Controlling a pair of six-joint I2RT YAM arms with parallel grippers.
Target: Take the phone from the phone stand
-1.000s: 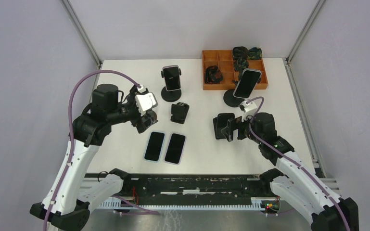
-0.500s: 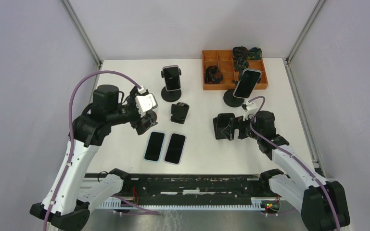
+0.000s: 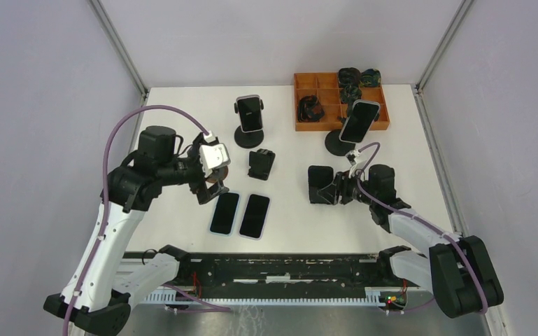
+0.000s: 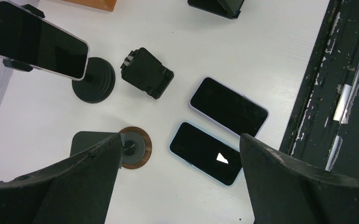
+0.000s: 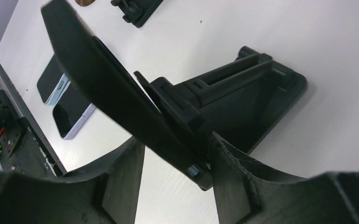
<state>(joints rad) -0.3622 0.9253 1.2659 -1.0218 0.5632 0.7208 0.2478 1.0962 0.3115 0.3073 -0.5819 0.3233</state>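
Observation:
A dark phone leans on a black folding stand, which shows in the top view right of centre. My right gripper is open, with its fingers on either side of the phone's lower edge; the right finger touches it and the left one stands apart. The gripper also shows in the top view. Two more phones sit on round-base stands, one at the back middle and one at the back right. My left gripper is open and empty above the table.
Two phones lie flat near the front. An empty black stand sits mid-table. A dark plate on a brown-ringed round base lies under my left gripper. An orange tray with dark items is at the back right.
My right gripper has lowered and moved left onto the black stand, which shifted slightly left. My left gripper has dropped a little toward the front.

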